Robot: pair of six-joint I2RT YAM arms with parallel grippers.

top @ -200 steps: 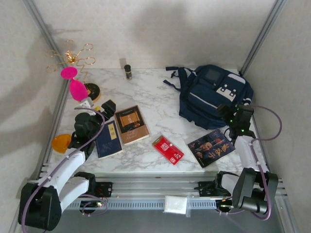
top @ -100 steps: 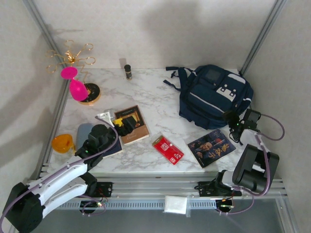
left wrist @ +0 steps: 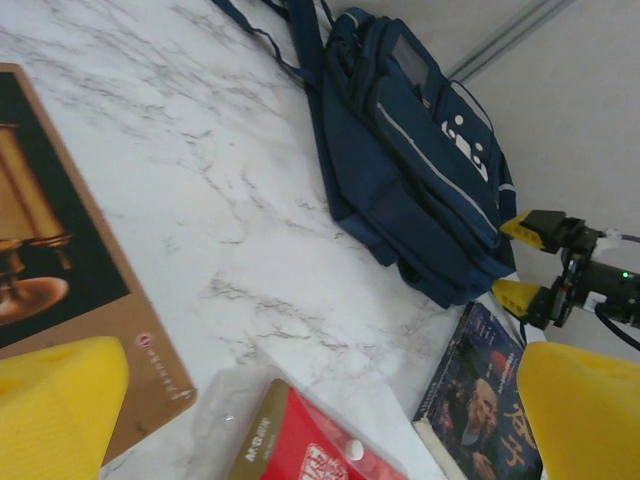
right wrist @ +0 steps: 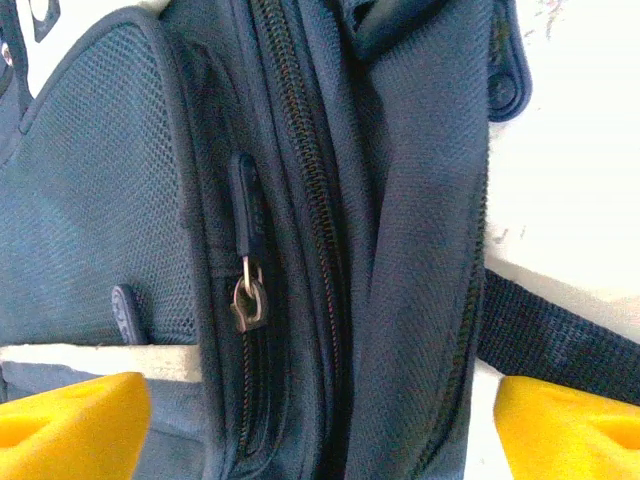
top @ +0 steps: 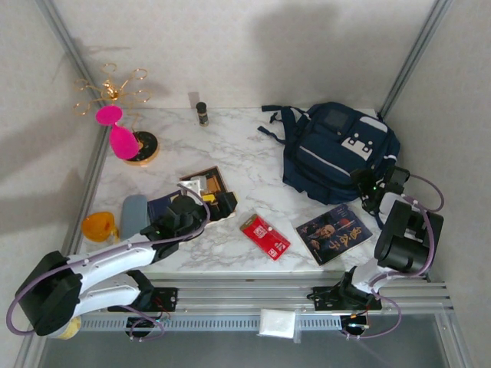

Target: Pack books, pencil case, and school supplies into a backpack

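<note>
The navy backpack [top: 337, 149] lies at the back right, and its side zip pull [right wrist: 248, 300] shows close up. My right gripper [top: 376, 184] is at its lower right edge, open, jaws astride the fabric [right wrist: 320, 430]. My left gripper [top: 212, 198] hovers open over the brown book [top: 205, 178], with nothing between its fingers [left wrist: 320, 420]. The navy book [top: 163, 207] lies partly under the left arm. The portrait book [top: 334, 232] rests at the front right. A flat red pouch [top: 265, 235] lies between them. A grey-blue rounded case [top: 133, 212], likely the pencil case, sits at the left.
A pink hourglass shape on a round base [top: 123, 139] and a gold wire stand [top: 111, 88] occupy the back left. A small dark bottle [top: 202, 113] stands at the back. An orange object [top: 98, 226] is at the left edge. Metal frame posts [top: 410, 57] flank the table.
My left arm has swung right, from over the navy book to over the brown book. My right gripper has shifted only slightly at the backpack's lower right edge.
</note>
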